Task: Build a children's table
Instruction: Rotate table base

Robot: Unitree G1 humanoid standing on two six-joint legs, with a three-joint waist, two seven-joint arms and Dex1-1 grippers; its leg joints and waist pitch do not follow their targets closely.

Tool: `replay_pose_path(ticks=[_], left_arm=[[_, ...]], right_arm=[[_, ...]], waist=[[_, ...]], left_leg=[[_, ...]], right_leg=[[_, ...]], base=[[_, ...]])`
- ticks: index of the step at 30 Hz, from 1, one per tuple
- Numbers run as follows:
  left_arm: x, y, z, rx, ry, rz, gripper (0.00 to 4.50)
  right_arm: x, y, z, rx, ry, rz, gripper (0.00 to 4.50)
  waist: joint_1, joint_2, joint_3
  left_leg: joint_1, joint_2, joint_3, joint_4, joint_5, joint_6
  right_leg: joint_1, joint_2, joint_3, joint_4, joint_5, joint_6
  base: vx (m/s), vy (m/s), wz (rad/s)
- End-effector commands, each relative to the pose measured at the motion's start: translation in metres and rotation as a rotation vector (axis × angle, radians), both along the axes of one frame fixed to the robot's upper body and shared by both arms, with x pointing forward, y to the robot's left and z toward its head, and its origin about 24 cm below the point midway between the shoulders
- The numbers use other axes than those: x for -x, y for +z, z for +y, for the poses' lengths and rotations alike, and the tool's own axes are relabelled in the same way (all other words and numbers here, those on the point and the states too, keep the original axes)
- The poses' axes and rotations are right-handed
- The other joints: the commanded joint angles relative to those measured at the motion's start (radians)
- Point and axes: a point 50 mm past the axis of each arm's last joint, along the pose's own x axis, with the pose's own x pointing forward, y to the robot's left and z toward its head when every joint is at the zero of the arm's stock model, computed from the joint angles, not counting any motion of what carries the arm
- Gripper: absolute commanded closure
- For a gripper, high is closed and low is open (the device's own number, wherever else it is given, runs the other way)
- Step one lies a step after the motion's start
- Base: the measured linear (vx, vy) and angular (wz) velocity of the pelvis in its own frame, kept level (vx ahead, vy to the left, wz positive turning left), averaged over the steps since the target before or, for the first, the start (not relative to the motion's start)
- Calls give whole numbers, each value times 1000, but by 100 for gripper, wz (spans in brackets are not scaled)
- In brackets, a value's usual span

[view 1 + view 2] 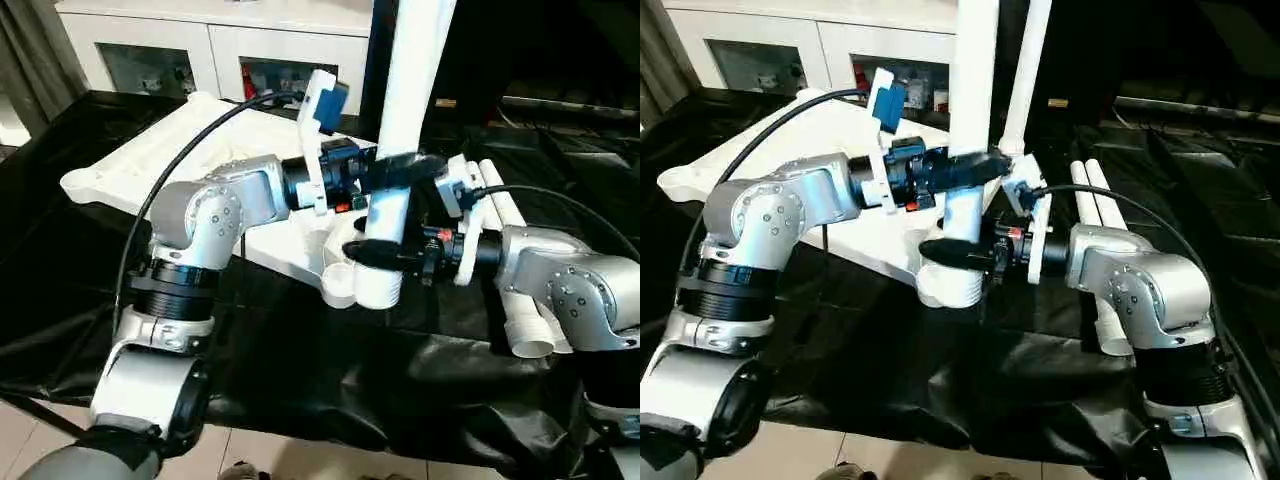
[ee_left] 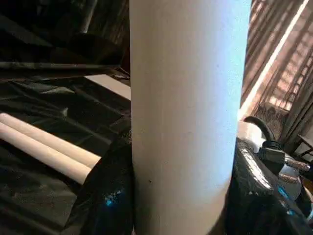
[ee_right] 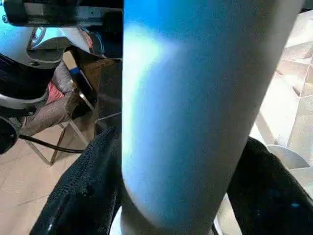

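The white table top lies underside up on black sheeting. One white leg stands upright with its thick end beside the near corner socket. My left gripper is shut on this leg partway up. Lower down, just above the thick end, my right gripper is shut on the same leg. In the wrist views the leg sits between black fingers. A second upright leg rises behind it. Two spare legs lie side by side by my right forearm.
A white cabinet with glass doors stands behind the table top. Black sheeting covers the work surface and drapes over its near edge. A black cable arcs over my left arm. Tiled floor shows below.
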Motion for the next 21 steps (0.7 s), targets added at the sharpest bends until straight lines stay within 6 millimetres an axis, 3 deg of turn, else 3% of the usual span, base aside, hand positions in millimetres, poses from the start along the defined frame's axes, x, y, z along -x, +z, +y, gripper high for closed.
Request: replay_pose_path(ticks=[1,5,16,21], left_arm=[[2,2,-1,-11,-14,-18,262],[2,3,0,-3,-16,-17,262],[3,4,1,6,-21,-18,262],[3,5,0,8,-23,-23,262]], right_arm=[[1,1,0,6,16,-1,148],[1,0,-1,5,20,3,148],[2,-5,1,-11,30,28,249],[2,-5,1,-14,29,31,255]], waist=[[4,-9,-84],[4,-10,-84],[5,-9,-85],[5,-9,-84]], left_leg=[[9,30,-16,-56,-92,32],[9,30,-16,-56,-92,34],[9,30,-16,-55,-87,36],[9,30,-16,-55,-87,36]], right_leg=[[67,-50,44,-63,-138,-226],[67,-50,44,-63,-136,-227],[67,-51,44,-62,-131,-230],[67,-51,44,-62,-134,-228]], base=[[0,0,0],[0,0,0],[0,0,0],[0,0,0]])
